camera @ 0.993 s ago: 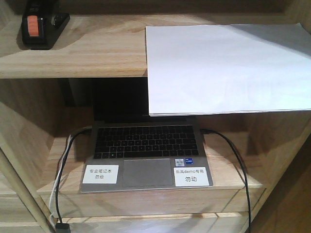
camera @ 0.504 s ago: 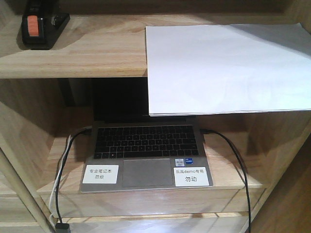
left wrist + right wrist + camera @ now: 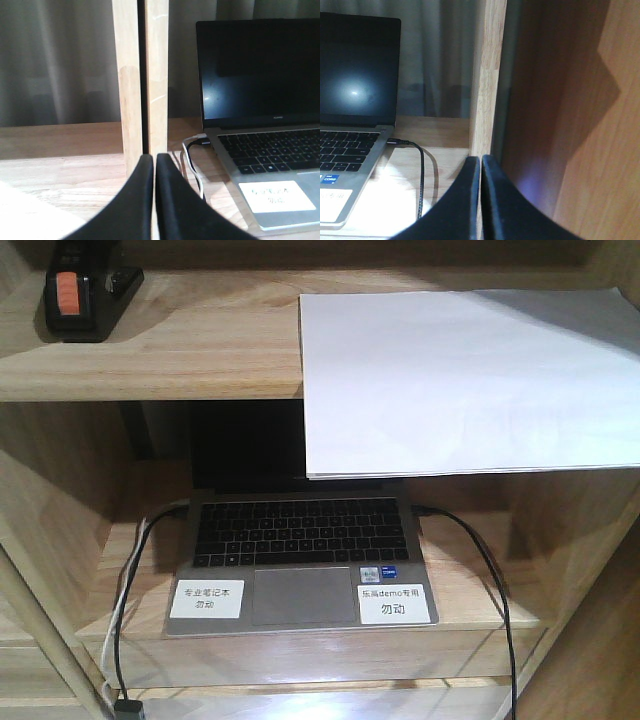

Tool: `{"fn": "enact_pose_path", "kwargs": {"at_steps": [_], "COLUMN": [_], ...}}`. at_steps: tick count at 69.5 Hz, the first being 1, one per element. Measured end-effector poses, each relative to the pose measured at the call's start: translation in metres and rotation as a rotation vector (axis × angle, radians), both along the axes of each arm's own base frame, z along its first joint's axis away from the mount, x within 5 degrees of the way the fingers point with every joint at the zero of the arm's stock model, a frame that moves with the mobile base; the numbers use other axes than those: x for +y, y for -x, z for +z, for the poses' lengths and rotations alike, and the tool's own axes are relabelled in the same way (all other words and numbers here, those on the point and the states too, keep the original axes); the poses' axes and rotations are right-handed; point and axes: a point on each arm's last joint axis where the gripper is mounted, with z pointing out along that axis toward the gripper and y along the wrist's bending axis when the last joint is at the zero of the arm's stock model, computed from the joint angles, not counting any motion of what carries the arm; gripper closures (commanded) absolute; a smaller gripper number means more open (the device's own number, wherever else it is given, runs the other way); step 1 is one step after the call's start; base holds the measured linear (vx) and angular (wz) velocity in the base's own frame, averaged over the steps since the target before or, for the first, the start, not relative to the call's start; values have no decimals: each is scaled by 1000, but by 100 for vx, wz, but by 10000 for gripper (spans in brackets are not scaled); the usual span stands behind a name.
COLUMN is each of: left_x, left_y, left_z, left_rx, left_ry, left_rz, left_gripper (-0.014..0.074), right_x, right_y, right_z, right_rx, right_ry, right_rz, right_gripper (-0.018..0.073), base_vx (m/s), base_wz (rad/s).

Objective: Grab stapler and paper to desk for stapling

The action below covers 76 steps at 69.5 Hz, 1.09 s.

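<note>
The black stapler [image 3: 85, 295] with an orange-red patch sits at the far left of the upper shelf. The white paper [image 3: 465, 380] lies on the right of the same shelf and overhangs its front edge. Neither gripper shows in the front view. In the left wrist view my left gripper [image 3: 154, 159] is shut and empty, facing a light-wood upright post. In the right wrist view my right gripper [image 3: 480, 160] is shut and empty, facing another upright post. The desk is out of view.
An open laptop [image 3: 300, 560] with white labels sits on the lower shelf under the paper. It also shows in the left wrist view [image 3: 265, 145] and the right wrist view [image 3: 350, 125]. Cables [image 3: 495, 590] run from both its sides. A brown side panel [image 3: 570, 115] stands at right.
</note>
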Motion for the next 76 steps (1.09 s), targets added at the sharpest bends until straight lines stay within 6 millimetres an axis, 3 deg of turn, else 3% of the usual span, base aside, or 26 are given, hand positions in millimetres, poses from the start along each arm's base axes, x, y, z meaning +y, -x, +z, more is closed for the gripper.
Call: {"fn": "enact_pose_path", "kwargs": {"at_steps": [8, 22, 31, 43, 49, 58, 66, 76], "left_x": [0, 2, 3, 4, 4, 4, 4, 2], "left_y": [0, 3, 9, 35, 58, 78, 76, 58], "left_z": [6, 31, 52, 120, 162, 211, 244, 270], "left_rx": [-61, -346, -540, -749, -823, -839, -774, -650], "left_ry": [5, 18, 42, 89, 92, 92, 87, 81], "left_rz": [4, 21, 29, 16, 8, -1, -6, -11], "left_gripper": [603, 603, 603, 603, 603, 603, 599, 578], "right_x": [0, 0, 1, 1, 2, 3, 3, 2], "right_y": [0, 3, 10, 32, 50, 70, 69, 50], "right_z": [7, 31, 61, 119, 150, 191, 218, 241], "right_rx": [-83, -328, -434, -626, -730, -833, -829, -709], "right_ry": [3, 11, 15, 22, 26, 30, 29, 24], "right_rz": [1, 3, 3, 3, 3, 3, 3, 2], "right_gripper": [562, 562, 562, 562, 562, 562, 562, 560], "base_vx": [0, 0, 0, 0, 0, 0, 0, 0], "base_wz": [0, 0, 0, 0, 0, 0, 0, 0]}}
